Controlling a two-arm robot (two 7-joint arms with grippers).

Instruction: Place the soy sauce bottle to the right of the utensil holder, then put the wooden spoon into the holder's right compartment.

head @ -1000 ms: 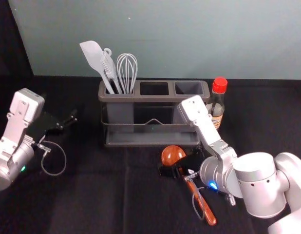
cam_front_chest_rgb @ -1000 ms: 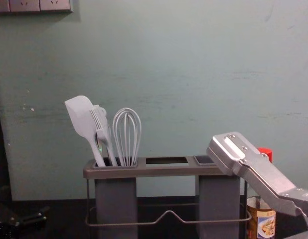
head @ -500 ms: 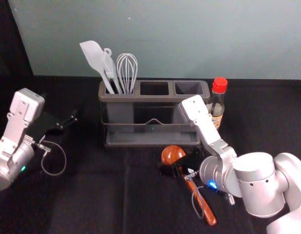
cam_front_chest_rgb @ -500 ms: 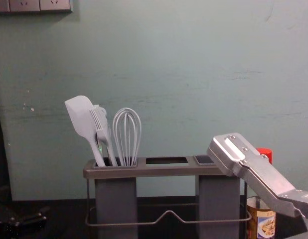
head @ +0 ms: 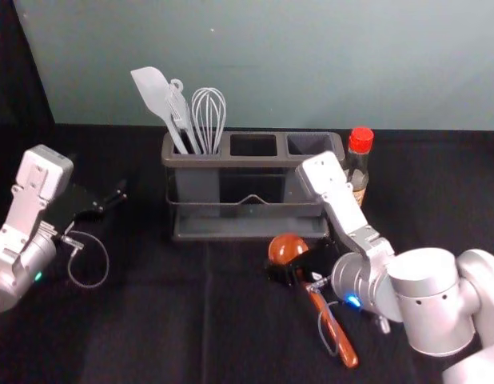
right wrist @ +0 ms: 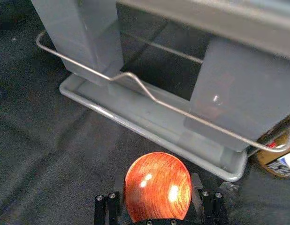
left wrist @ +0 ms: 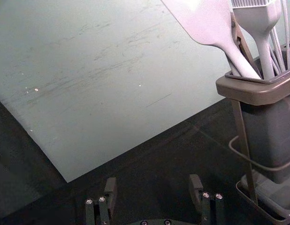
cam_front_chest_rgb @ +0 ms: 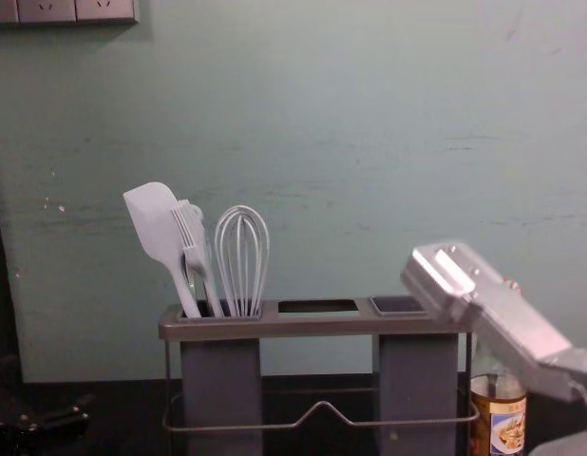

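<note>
In the head view, the right pincer (head: 295,269) is just below and right of the frame's centre, holding the wooden spoon (head: 287,248) close to its bowl. The right wrist view shows the rounded bowl between the two fingers. The spoon lies in front of the utensil holder (head: 255,162), bowl towards it, with its handle slanting down to the lower right of the frame; whether the handle touches the counter (head: 151,320) I cannot tell.

The holder stands across the upper middle of the head view, before the pale wall (head: 271,64). Its left compartment carries a spatula (head: 155,92), a brush (head: 181,116) and a whisk (head: 209,112), all leaning out at the top. The soy sauce bottle (head: 356,178) with its red cap (head: 361,139) stands upright just beside the holder's right end, in the upper right of the frame. In the chest view it is at the lower right, partly behind the right arm.

The left pincer (head: 115,198) is parked at the left of the head view, well apart from the spoon, and the left wrist view shows its fingers spread wide with a gap between them
</note>
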